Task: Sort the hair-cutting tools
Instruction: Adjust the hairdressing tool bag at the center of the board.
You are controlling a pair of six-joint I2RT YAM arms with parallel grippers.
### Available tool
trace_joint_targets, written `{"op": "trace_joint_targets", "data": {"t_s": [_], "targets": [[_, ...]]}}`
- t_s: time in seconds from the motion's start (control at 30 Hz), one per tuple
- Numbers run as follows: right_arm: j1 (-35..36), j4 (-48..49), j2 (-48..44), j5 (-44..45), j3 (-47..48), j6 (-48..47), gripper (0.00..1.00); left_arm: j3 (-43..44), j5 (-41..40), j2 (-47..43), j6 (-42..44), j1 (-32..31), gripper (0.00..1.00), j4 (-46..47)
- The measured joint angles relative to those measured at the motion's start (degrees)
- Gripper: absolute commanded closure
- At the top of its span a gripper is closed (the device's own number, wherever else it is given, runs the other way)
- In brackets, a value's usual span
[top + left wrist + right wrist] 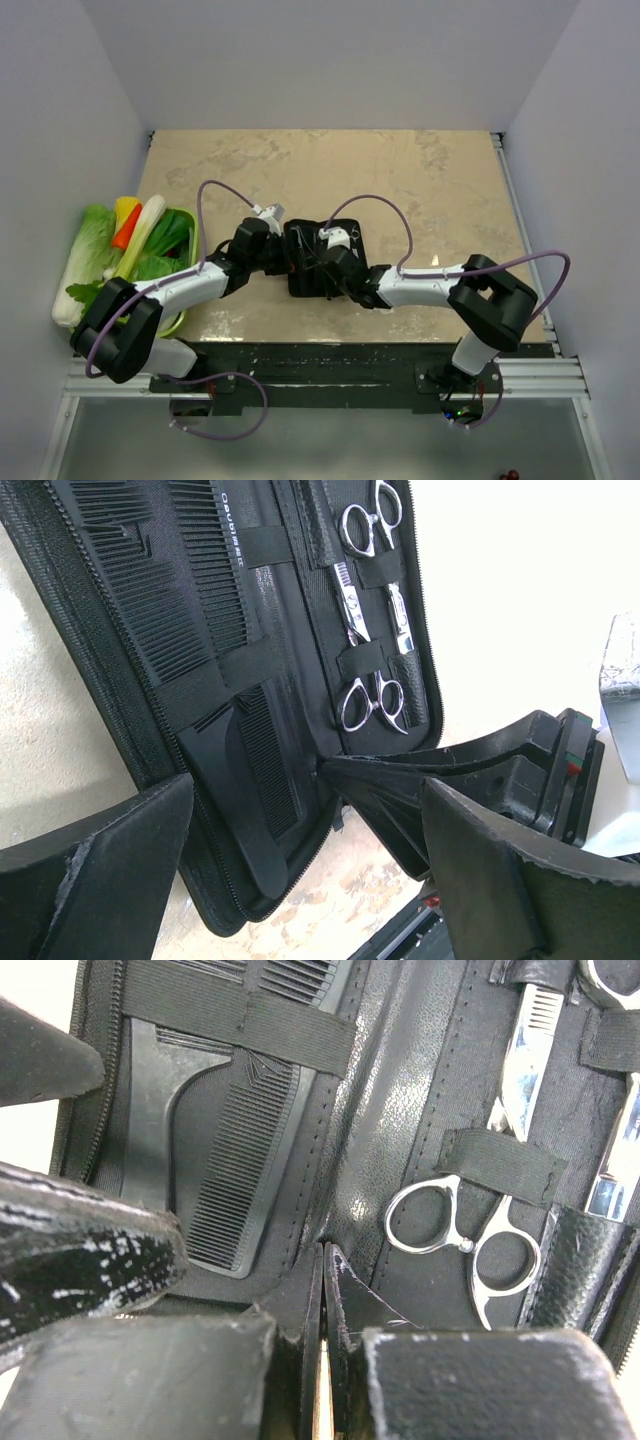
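The black fabric case lies open at mid table. In the left wrist view two black combs, a wide one and a handled one, sit under elastic straps in the case. Two silver scissors are strapped into its other half. My left gripper is open and empty, just above the case's left edge. My right gripper is shut, its tips touching the case's centre fold between the handled comb and a pair of scissors.
A green basket with a cabbage, a carrot and a leek stands at the table's left edge. White walls close in the table on three sides. The arms' bases sit along the near edge.
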Motion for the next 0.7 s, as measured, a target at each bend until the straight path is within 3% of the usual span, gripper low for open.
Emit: {"op": "trace_joint_targets", "data": {"t_s": [0.7], "targets": [[0.39,-1.97,-3.85,-4.2,-3.19,3.41,1.0,-1.79,-0.13,-0.02,-1.57,0.0,0.0,2.23]]}}
